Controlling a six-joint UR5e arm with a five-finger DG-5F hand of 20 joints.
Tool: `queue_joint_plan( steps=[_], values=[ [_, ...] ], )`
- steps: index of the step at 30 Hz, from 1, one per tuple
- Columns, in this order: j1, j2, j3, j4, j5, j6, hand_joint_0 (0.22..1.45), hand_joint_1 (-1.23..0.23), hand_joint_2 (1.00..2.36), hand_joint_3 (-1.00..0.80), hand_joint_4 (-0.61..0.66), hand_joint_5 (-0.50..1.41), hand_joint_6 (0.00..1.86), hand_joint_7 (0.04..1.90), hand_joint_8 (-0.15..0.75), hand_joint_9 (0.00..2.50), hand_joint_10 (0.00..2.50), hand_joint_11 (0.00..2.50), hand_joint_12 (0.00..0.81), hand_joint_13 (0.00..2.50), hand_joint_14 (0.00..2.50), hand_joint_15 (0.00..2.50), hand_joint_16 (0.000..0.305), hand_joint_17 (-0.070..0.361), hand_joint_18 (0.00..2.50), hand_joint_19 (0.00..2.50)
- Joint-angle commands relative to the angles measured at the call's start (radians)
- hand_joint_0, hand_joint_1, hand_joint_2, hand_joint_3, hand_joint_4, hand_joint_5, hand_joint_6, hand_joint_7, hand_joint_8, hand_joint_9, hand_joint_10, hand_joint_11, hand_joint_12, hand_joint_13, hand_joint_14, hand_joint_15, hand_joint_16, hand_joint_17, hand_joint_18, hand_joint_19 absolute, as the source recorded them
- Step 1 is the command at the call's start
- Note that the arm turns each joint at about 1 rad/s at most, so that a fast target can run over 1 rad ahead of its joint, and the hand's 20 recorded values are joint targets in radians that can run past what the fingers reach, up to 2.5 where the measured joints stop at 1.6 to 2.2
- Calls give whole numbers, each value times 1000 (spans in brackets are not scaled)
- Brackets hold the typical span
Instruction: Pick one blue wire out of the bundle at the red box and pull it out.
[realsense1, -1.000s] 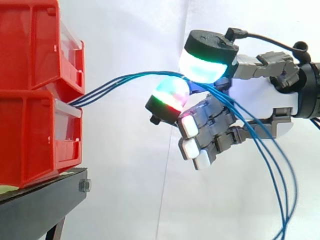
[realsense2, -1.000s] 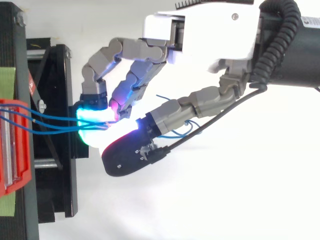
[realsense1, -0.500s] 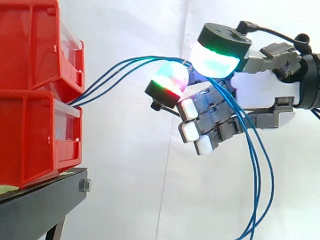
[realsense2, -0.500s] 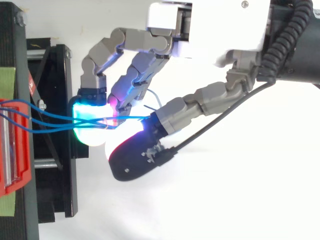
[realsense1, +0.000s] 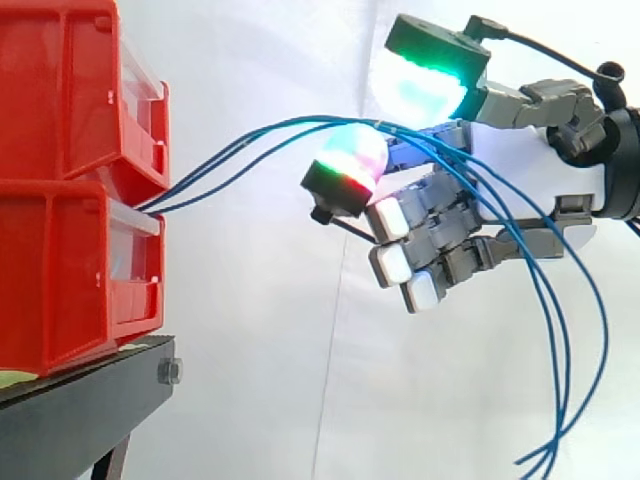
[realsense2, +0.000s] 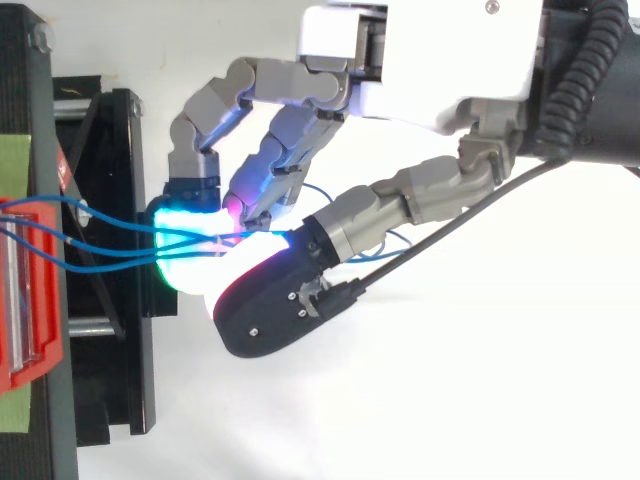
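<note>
Draping across robot hand (realsense1: 560, 165), blue wires (realsense1: 300, 130)

Colours: red bins (realsense1: 60, 190) w/ clear front panels, on a black stand (realsense1: 80, 410); plain white curtain (realsense1: 260, 330) behind. The blue wires (realsense1: 250, 150) are one shade, with small pale markings. The hand (realsense1: 530, 165) has a white shell and grey fingers (realsense1: 520, 100). The top pad (realsense1: 428, 85) at its 12 o'clock glows cyan-white w/ a green edge and dark cap. The lower pad (realsense1: 350, 165) at 9 o'clock is banded green, pink, red. The small pads (realsense1: 390, 220) toward 7 o'clock are white. Top view: green tape (realsense2: 14, 165) at 9 o'clock.
</note>
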Motion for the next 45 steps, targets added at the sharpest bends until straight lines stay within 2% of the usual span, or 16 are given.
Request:
queue_joint_plan(
  steps=[1,7,10,14,16,19,21,25,30,34,39,42,44,45],
  values=[
    [-1,1,0,-7,-3,0,606,-695,1012,-334,179,-154,941,993,376,932,14,610,443,929,16,509,56,126,878,518],
    [4,5,0,-6,0,0,662,-813,1015,-262,85,-158,954,1050,376,931,14,619,444,943,16,500,55,123,914,504],
    [4,5,0,-6,0,-1,700,-859,1015,-276,36,-171,972,1007,364,909,16,614,439,938,18,493,55,123,919,483],
    [2,6,0,-10,-2,0,732,-909,1004,-458,170,-199,975,891,340,806,14,607,439,892,16,488,55,123,892,449],
    [1,6,0,-13,-3,0,703,-910,1000,-500,200,-207,967,875,341,790,11,611,437,880,16,484,55,124,886,445],
    [1,6,0,-16,-6,0,595,-880,1000,-500,206,-207,963,860,340,789,11,611,437,873,16,495,56,126,873,472],
    [4,6,0,-16,-6,0,525,-795,1000,-500,215,-190,951,881,367,830,13,605,452,884,18,501,59,133,888,497],
    [5,6,0,-16,-5,0,491,-662,1000,-500,210,-151,927,945,391,934,10,592,467,923,17,504,61,138,907,526],
    [2,6,0,-16,-9,0,575,-683,1000,-493,193,-138,924,1024,375,968,12,607,443,919,16,512,56,125,885,541],
    [1,6,0,-18,-12,0,608,-746,1012,-336,181,-124,934,1065,377,1003,12,622,439,941,18,510,54,122,907,535],
    [1,6,0,-16,-12,0,633,-825,1017,-241,136,-119,939,1115,385,1027,15,637,438,962,18,512,53,119,930,530],
    [1,6,0,-16,-12,0,672,-870,1016,-261,66,-141,958,1056,366,976,12,629,438,943,17,514,53,119,919,501],
    [1,6,1,-16,-12,0,687,-893,1011,-343,111,-164,962,991,352,910,12,630,439,915,17,504,53,120,901,493],
    [1,6,0,-16,-12,0,677,-919,1005,-439,148,-169,959,949,351,902,14,625,435,901,17,504,54,121,896,494]
  ],
)
